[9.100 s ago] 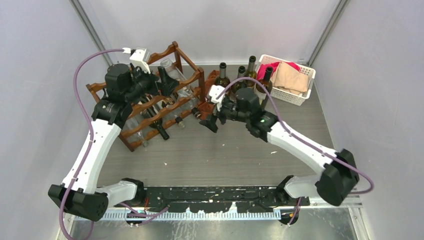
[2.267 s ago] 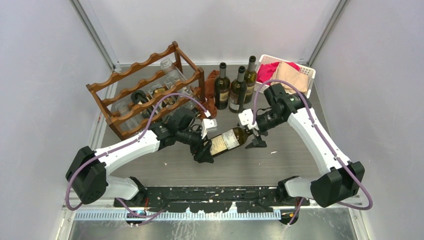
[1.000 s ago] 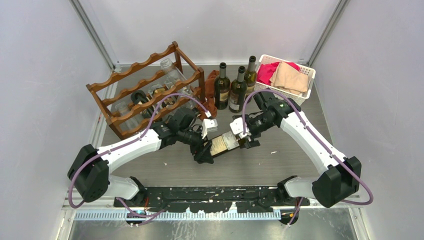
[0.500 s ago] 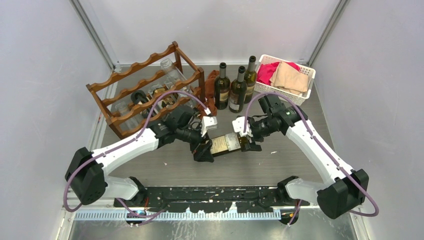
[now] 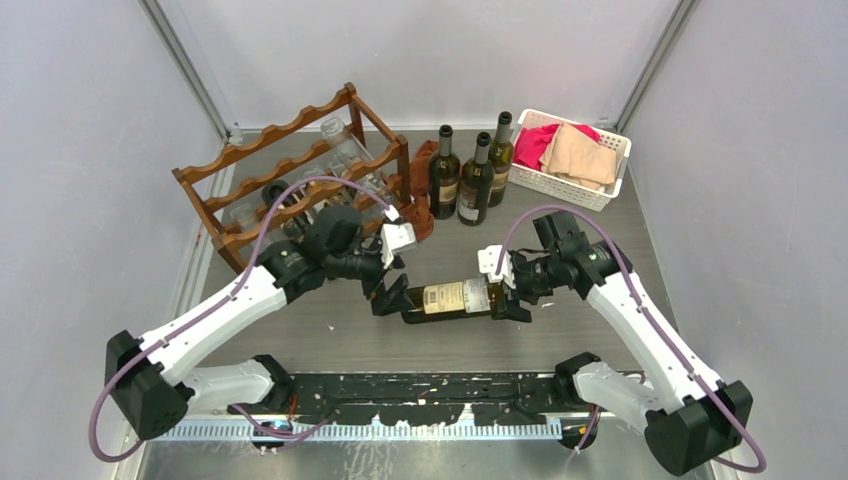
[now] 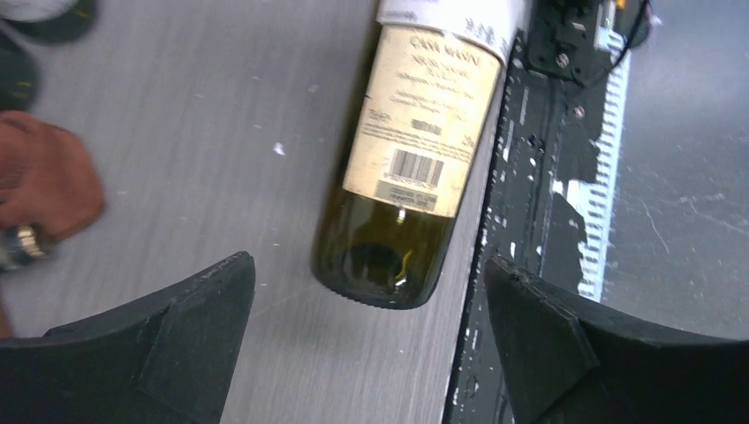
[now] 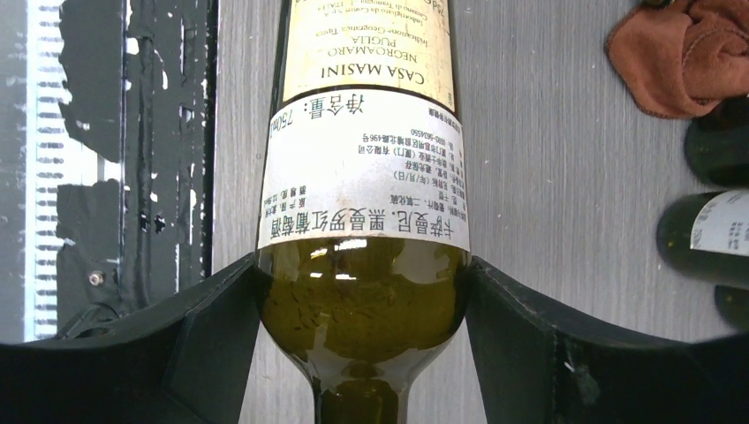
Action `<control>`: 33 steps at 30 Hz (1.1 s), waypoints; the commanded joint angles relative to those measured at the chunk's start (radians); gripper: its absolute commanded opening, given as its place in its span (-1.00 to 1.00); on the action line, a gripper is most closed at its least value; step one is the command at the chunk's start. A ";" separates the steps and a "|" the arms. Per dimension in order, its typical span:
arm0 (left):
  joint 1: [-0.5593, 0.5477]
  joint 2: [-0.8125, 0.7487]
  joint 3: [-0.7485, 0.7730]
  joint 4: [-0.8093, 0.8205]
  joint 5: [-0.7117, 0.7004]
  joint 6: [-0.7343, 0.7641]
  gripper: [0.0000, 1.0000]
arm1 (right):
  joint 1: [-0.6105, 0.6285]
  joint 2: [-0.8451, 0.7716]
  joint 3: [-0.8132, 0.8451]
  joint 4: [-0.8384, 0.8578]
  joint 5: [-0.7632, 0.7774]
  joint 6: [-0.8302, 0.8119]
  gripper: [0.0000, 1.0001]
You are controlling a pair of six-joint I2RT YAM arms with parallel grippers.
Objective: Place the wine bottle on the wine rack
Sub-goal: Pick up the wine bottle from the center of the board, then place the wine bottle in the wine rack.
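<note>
The wine bottle (image 7: 362, 177) carries a cream label reading "CASA MASINI", "NEGROAMARO" and "PUGLIA", plus a white sticker printed in Chinese characters. This one bottle lies level toward the near edge of the desk (image 5: 400, 340) at mid-width, well apart from the wine rack (image 5: 300, 175) at the far left. Three upright bottles (image 5: 476, 185) stand at the far edge. The right gripper (image 7: 362, 344) clamps the bottle's shoulder. The left gripper (image 6: 366, 283) gapes wide, with the bottle's base beyond its fingers and clear of both.

We are in a lab test cell: plain pale panel walls (image 5: 80, 150) and metal corner struts (image 5: 183, 60) enclose a grey table (image 5: 450, 340).
</note>
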 commanded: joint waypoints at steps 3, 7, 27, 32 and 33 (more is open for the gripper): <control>0.033 -0.037 0.217 -0.113 -0.199 -0.057 0.99 | -0.001 -0.138 -0.072 0.278 -0.049 0.330 -0.98; 0.044 0.009 0.386 -0.224 -0.303 -0.100 1.00 | 0.002 -0.191 -0.129 0.444 -0.021 0.561 -0.98; 0.100 0.150 0.768 -0.483 -0.695 -0.112 0.92 | 0.303 -0.087 -0.146 0.978 0.420 1.038 -0.98; 0.111 0.145 0.765 -0.460 -0.727 -0.113 0.92 | 0.378 -0.012 -0.127 1.102 0.492 1.071 -0.98; 0.113 0.144 0.764 -0.458 -0.730 -0.114 0.92 | 0.387 0.003 -0.122 1.125 0.500 1.079 -0.98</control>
